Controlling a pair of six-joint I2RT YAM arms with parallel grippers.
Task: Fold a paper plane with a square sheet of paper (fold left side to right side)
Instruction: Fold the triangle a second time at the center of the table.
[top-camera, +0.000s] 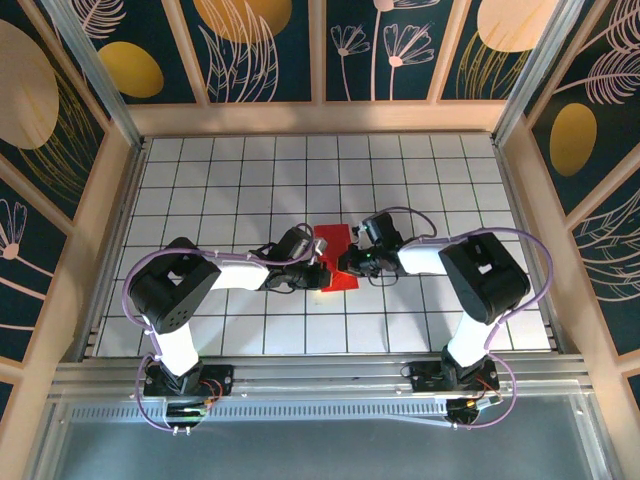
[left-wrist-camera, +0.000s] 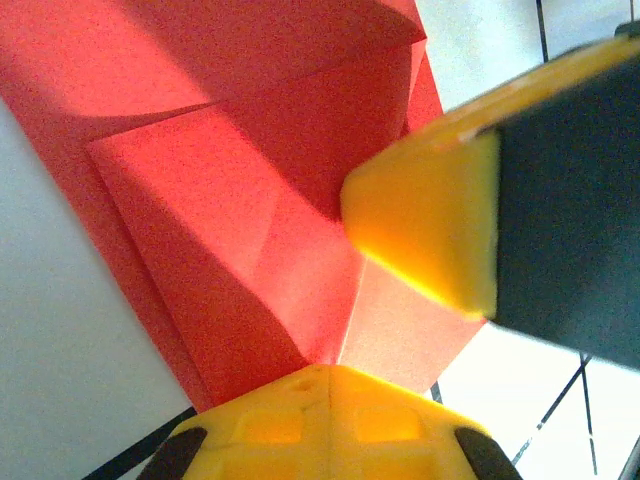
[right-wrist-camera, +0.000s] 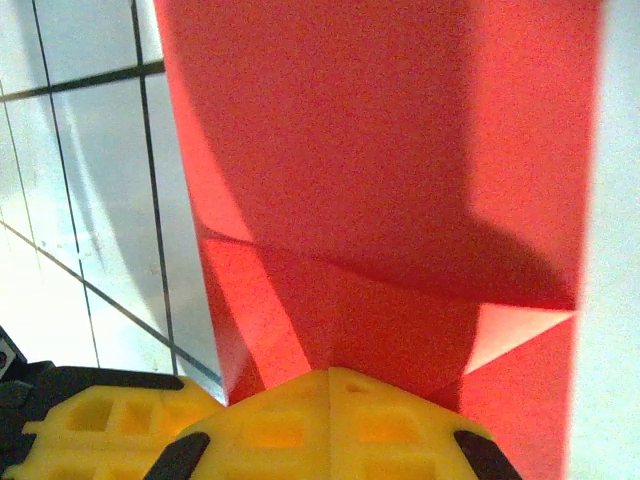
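Observation:
The square sheet of paper (top-camera: 334, 241) is bright red and partly folded, a creased shape lying on the white grid table between both grippers. In the left wrist view the paper (left-wrist-camera: 230, 200) shows overlapping flaps, and a crease runs up from my left gripper (left-wrist-camera: 330, 370). That gripper is shut, its tip resting on the paper. My right gripper (right-wrist-camera: 330, 372) is shut too, with its tip on the red paper (right-wrist-camera: 380, 150) where fold lines meet. From above, the left gripper (top-camera: 316, 268) and right gripper (top-camera: 350, 264) nearly meet over the sheet's near part. I cannot tell whether either pinches a layer.
The right gripper's yellow finger (left-wrist-camera: 430, 230) lies across the paper in the left wrist view. A yellow part of the left gripper (right-wrist-camera: 90, 430) sits at the bottom left of the right wrist view. Wooden walls (top-camera: 320, 118) ring the grid table (top-camera: 240, 180).

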